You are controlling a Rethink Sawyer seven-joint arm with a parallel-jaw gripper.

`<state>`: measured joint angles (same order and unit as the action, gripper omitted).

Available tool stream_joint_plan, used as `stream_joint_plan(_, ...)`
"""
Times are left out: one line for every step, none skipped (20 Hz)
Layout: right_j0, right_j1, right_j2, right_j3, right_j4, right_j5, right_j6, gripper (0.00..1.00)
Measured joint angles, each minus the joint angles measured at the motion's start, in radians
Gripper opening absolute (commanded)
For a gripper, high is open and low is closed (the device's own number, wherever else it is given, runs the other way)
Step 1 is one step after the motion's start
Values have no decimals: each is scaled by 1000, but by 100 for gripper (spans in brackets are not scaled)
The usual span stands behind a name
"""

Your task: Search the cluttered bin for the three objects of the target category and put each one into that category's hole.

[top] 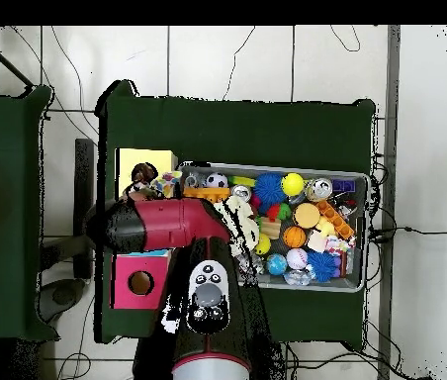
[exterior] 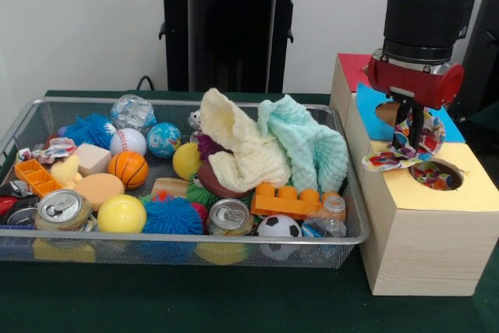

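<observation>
Wrappers are the target, and in the front view one printed wrapper [exterior: 405, 146] is seen pinched between the pressed-together tips of the gripper [exterior: 411, 126], hanging just above the yellow-topped box [exterior: 437, 216]. It dangles at about ten o'clock of the round hole [exterior: 435, 175], over the rim and not squarely over the opening. Colourful print shows inside the hole, probably a wrapper already dropped there, though that cannot be told for certain. Another printed wrapper [exterior: 48, 150] lies at nine o'clock in the wire mesh bin [exterior: 187, 243], beside a wooden block [exterior: 92, 158] and a baseball [exterior: 127, 141]. Cream and mint cloths [exterior: 265, 146] are piled at the bin's right side.

In the overhead view the arm [top: 168, 226] is stretched across the boxes, hiding the gripper; the yellow top [top: 143, 160] shows at eleven o'clock and the red-topped box [top: 140, 282] at seven o'clock.

If release is made from here, the light wrapper could catch on the ragged edge or settle on the yellow top, since its bulk hangs off-centre.
</observation>
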<state>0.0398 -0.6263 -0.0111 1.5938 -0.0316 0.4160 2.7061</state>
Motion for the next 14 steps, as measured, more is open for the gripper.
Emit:
stream_joint_plan(-2, 0, 0, 0, 0, 0, 0, 0)
stream_joint_plan(-2, 0, -1, -1, 0, 0, 0, 0)
stream_joint_plan(-2, 1, -2, -2, 0, 0, 0, 0)
stream_joint_plan(-2, 1, -2, -3, 0, 0, 0, 0)
stream_joint_plan(-1, 2, -8, -9, 0, 0, 0, 0)
stream_joint_plan(0, 3, -11, -11, 0, 0, 0, 0)
stream_joint_plan(3, 4, -15, -15, 0, 0, 0, 0)
stream_joint_plan(5, 5, -20, -18, 0, 0, 0, 0)
stream_joint_plan(10, 8, -28, -23, 0, 0, 0, 0)
stream_joint_plan(16, 11, -36, -28, 0, 0, 0, 0)
stream_joint_plan(27, 18, -48, -36, 0, 0, 0, 0)
stream_joint_plan(38, 26, -61, -44, 1, 0, 0, 0)
stream_joint_plan(43, 30, -66, -48, 1, 0, 0, 0)
stream_joint_plan(49, 34, -71, -53, 3, 0, 0, 0)
